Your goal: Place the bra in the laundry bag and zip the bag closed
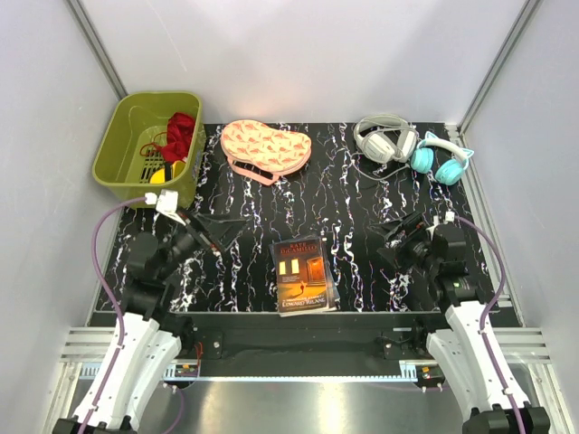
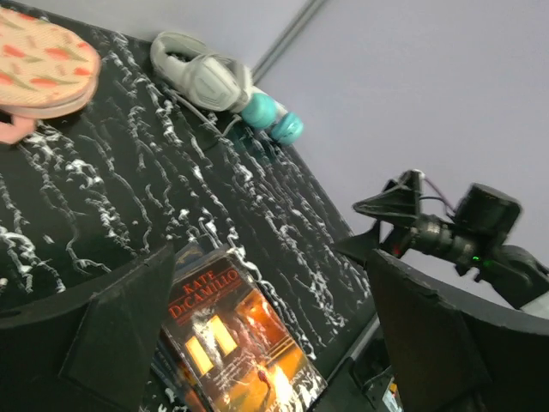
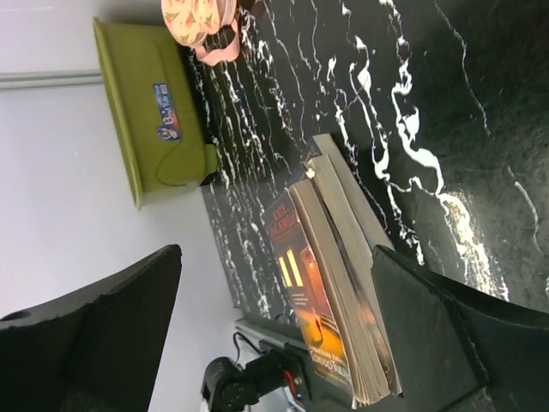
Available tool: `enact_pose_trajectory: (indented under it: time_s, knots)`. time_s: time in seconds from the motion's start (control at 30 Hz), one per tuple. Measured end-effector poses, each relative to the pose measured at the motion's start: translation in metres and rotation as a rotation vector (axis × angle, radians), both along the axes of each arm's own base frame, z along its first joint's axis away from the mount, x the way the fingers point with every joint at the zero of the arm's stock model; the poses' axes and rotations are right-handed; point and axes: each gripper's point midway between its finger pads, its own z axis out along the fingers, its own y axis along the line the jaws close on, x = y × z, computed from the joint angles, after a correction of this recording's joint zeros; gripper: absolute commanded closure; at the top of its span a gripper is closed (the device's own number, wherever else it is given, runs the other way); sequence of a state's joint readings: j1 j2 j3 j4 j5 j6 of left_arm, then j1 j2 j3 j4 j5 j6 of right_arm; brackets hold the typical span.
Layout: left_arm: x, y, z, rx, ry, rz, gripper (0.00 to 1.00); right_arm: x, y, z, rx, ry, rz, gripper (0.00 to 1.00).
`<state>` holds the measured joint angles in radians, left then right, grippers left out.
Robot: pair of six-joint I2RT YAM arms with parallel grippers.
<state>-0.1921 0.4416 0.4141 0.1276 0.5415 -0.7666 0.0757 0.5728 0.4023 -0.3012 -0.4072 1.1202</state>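
The laundry bag [image 1: 265, 149] is a peach-pink printed double-dome case lying shut at the back middle of the black table. It also shows in the left wrist view [image 2: 39, 60] and the right wrist view [image 3: 197, 19]. A bit of the yellow bra [image 1: 160, 174] shows in the olive-green basket [image 1: 127, 136], mostly hidden under a red cloth [image 1: 181, 134]. My left gripper [image 1: 222, 226] is open and empty, high over the table near the basket's front corner; it also shows in its own view [image 2: 266, 343]. My right gripper [image 1: 398, 237] is open and empty at the right [image 3: 274, 335].
A paperback book [image 1: 304, 274] lies at the front middle between the grippers, and shows in both wrist views [image 2: 232, 335] [image 3: 334, 283]. White headphones [image 1: 384, 137] and teal cat-ear headphones [image 1: 441, 160] lie at the back right. The basket [image 3: 154, 103] stands at the back left corner.
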Motion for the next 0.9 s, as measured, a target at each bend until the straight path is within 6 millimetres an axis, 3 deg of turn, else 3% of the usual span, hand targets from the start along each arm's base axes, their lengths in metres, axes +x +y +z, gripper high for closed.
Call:
enact_pose_trajectory:
  time_s: [0.2, 0.53, 0.63, 0.77, 0.9]
  knots:
    - [0.021, 0.015, -0.002, 0.106, 0.076, 0.115, 0.01, 0.009, -0.009, 0.004, -0.104, 0.010, -0.003, 0.01]
    - [0.053, 0.078, -0.039, 0.110, 0.449, 0.557, 0.01, 0.001, -0.014, -0.004, -0.207, 0.104, 0.044, 0.00]
    - [0.055, 0.082, -0.041, 0.184, 0.523, 0.558, 0.01, -0.002, -0.011, 0.007, -0.225, 0.088, 0.090, 0.00]
    - [0.062, 0.077, -0.027, 0.260, 0.535, 0.503, 0.01, -0.003, -0.006, 0.025, -0.226, 0.040, 0.136, 0.00]
    - [0.074, 0.071, -0.019, 0.302, 0.531, 0.447, 0.01, -0.009, 0.001, 0.030, -0.212, 0.031, 0.197, 0.00]
